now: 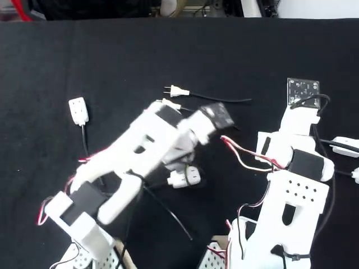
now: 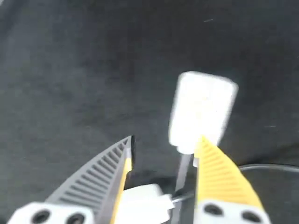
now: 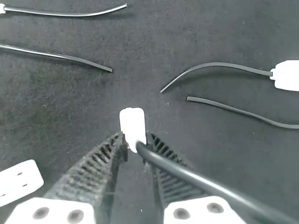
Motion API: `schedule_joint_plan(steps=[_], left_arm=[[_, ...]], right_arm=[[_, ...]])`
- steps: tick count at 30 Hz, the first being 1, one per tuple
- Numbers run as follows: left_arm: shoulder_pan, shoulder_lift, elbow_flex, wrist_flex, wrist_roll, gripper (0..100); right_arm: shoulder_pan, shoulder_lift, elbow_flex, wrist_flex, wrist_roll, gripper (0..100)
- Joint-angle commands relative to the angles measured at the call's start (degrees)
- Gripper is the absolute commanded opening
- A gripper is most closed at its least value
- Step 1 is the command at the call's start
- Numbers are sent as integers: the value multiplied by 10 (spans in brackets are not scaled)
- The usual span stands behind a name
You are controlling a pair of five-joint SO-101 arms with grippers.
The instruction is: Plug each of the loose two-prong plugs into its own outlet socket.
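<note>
Right claw [image 3: 135,138] is clamped on a plug [image 3: 132,121]. Left claw [image 2: 164,141] gapes apart beside a socket [image 2: 202,109]. A loose plug [image 1: 176,91] lies toward 12 o'clock. If the left claw closes off-centre, it may shove the socket askew.

The left arm [image 1: 129,159] stretches out low and slantwise from its base; its gripper [image 2: 164,142] points down at the table, ribbed fingers spread well apart; the right arm [image 1: 294,185] extends straight ahead from its base; its gripper [image 3: 135,140] has both dark fingers closed on a white plug [image 3: 132,122] at their tips.
</note>
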Motion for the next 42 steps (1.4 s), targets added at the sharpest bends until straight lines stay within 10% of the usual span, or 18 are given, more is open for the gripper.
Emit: schedule_joint_plan(steps=[1,15,27,42], left_arm=[[-79,-14,-32,-38,-31,220],[-134,-253,7,103,-54,219],[-376,-820,533,-26,-57,222],[-413,-1098,771,4,-47,220]], right_arm=[[7,0,-28,3,2,11],[-36,0,-27,32,3,11],[-278,-24,129,21,34,11],[-365,-160,261,-46,-37,11]])
